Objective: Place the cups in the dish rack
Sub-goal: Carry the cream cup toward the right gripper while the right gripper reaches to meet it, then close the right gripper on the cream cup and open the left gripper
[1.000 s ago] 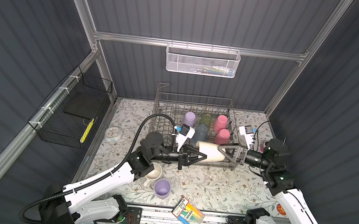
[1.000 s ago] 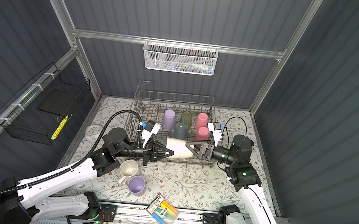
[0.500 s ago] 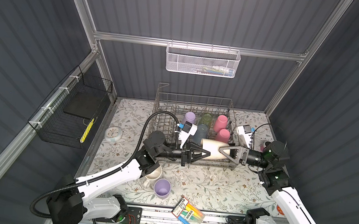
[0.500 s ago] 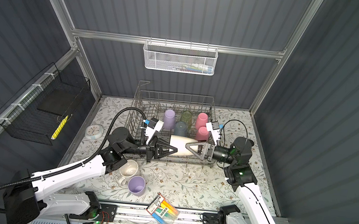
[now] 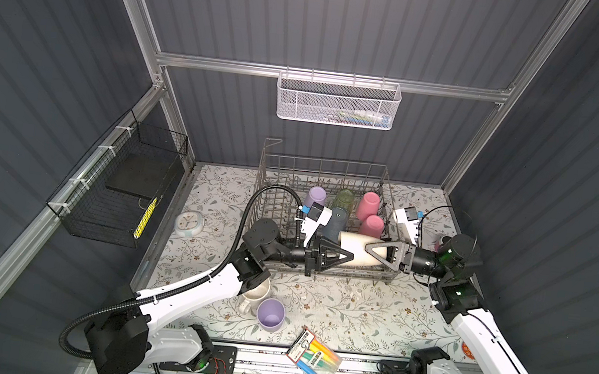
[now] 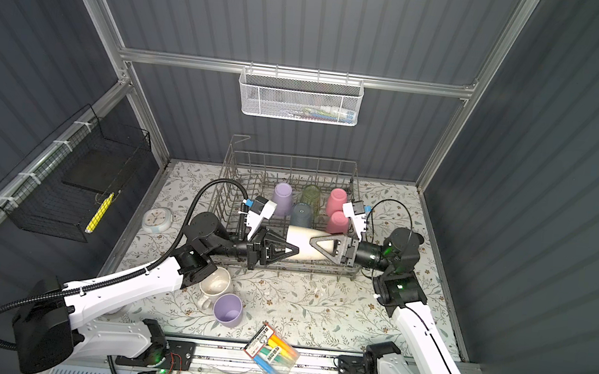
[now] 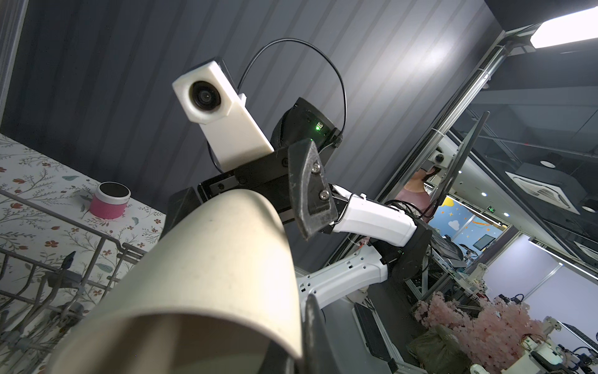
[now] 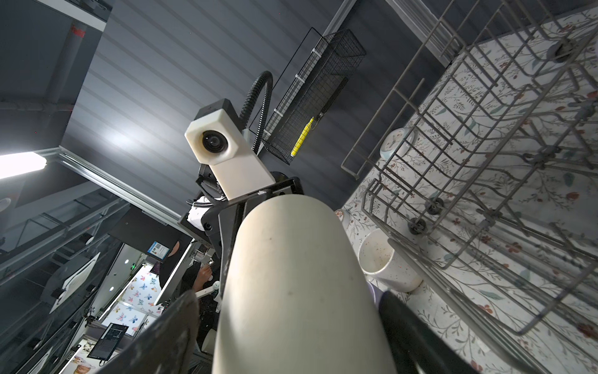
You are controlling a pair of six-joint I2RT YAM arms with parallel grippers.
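Beige cup point(image 5: 358, 245) held level above the front part of the dish rack point(image 5: 325, 168), mouth toward the left arm, closed end toward the right. Left gripper point(image 5: 343, 256) pinched tight on the wall at the cup's mouth, one finger point(image 7: 318, 340) lying outside the rim. Right gripper point(image 5: 370, 250) astride the closed end, jaws wide; the right wrist view shows a sliver of gap between the cup and each finger, so not clamped. In the rack, mouths down: racked lilac cup point(image 5: 316, 197), green tumbler point(image 5: 344, 200) and far pink cup point(image 5: 369, 203) along the back; blue cup point(image 5: 336, 223) and near pink cup point(image 5: 372, 225) just behind the beige one. On the flowered table point(image 5: 353, 309), mouths up beside the left arm: cream mug point(image 5: 254, 296) and loose lilac cup point(image 5: 270, 313), close together. Marker pack point(image 5: 315, 356) at the table's front edge
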